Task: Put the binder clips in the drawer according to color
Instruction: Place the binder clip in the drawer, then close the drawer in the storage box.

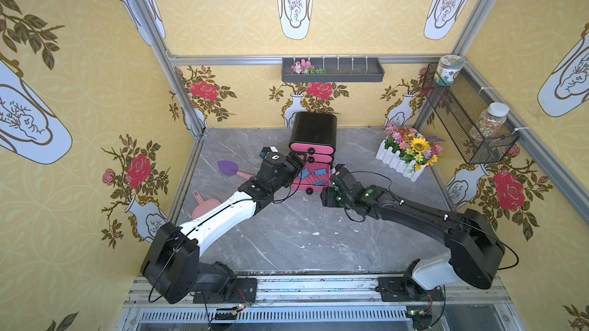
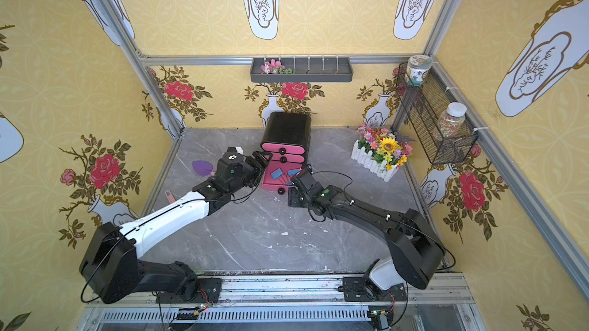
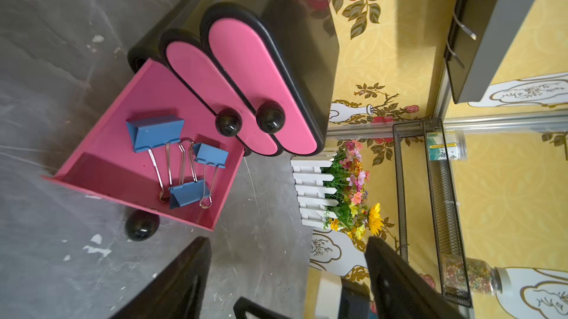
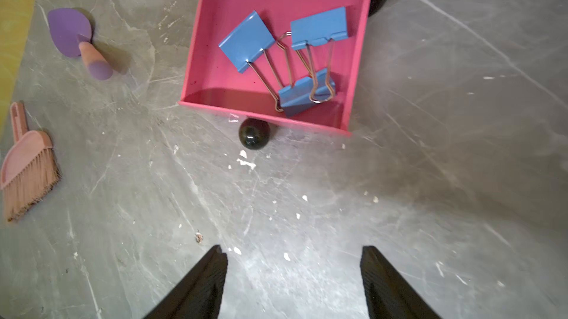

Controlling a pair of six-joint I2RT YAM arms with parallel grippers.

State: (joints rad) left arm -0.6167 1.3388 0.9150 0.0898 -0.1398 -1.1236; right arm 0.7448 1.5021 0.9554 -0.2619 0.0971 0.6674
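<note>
The drawer [image 1: 314, 128] [image 2: 288, 128] is a black cabinet with three pink fronts; the upper two [image 3: 246, 87] are pushed in. Its bottom tray [image 3: 101, 176] [image 4: 264, 114] is pulled out over the table. Three blue binder clips [image 3: 155, 133] [image 3: 212, 154] [image 3: 186, 193] lie in it, also seen in the right wrist view [image 4: 246, 41] [image 4: 319, 27] [image 4: 302, 93]. My left gripper [image 1: 297, 161] [image 3: 287, 250] hovers open at the cabinet's left side, holding nothing. My right gripper [image 1: 330, 199] [image 4: 293, 251] is open and empty, above bare table just in front of the tray's knob [image 4: 253, 137].
A purple toy spade [image 1: 228, 167] [image 4: 72, 33] and a pink brush [image 1: 204, 206] [image 4: 27, 173] lie left of the cabinet. A white flower box [image 1: 408, 154] stands at the back right, under a wire basket [image 1: 468, 122] with jars. A grey shelf [image 1: 331, 71] hangs on the back wall.
</note>
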